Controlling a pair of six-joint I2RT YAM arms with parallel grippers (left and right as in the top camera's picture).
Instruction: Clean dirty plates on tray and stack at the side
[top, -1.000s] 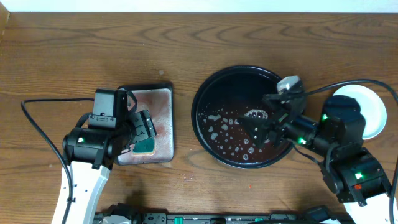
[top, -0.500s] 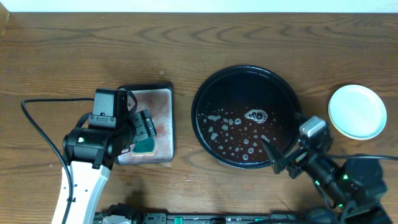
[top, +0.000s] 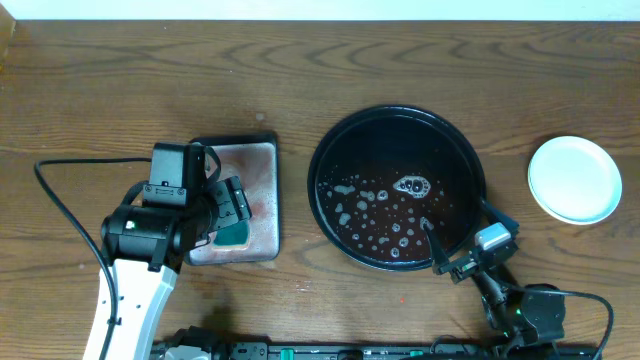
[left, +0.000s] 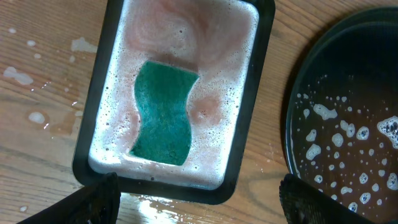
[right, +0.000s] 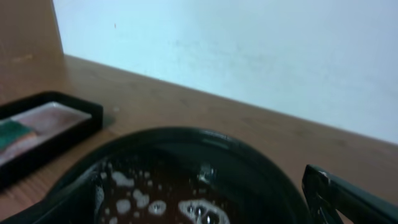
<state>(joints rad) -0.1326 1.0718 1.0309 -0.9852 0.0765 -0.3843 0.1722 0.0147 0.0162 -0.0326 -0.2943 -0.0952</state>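
Observation:
The round black tray (top: 330, 150) holds reddish water with foam spots and no plate; it also shows in the left wrist view (left: 298, 93) and the right wrist view (right: 186, 135). The pale plates (top: 574, 179) lie on the tabletop right of the tray, and the top one looks clean. My right gripper (top: 457, 224) is open and empty, low at the tray's front right rim (right: 199, 208). My left gripper (top: 228, 205) is open and empty above the basin (left: 199, 202).
A small black rectangular basin (top: 268, 150) with pinkish foamy water stands left of the tray, with a green sponge (left: 163, 113) in it. Water drops lie on the wood by the basin (left: 18, 74). A wall rises behind the table (right: 249, 56).
My right arm has pulled back from over the tray toward the table's front edge, uncovering the plates at the right. The left arm has not moved.

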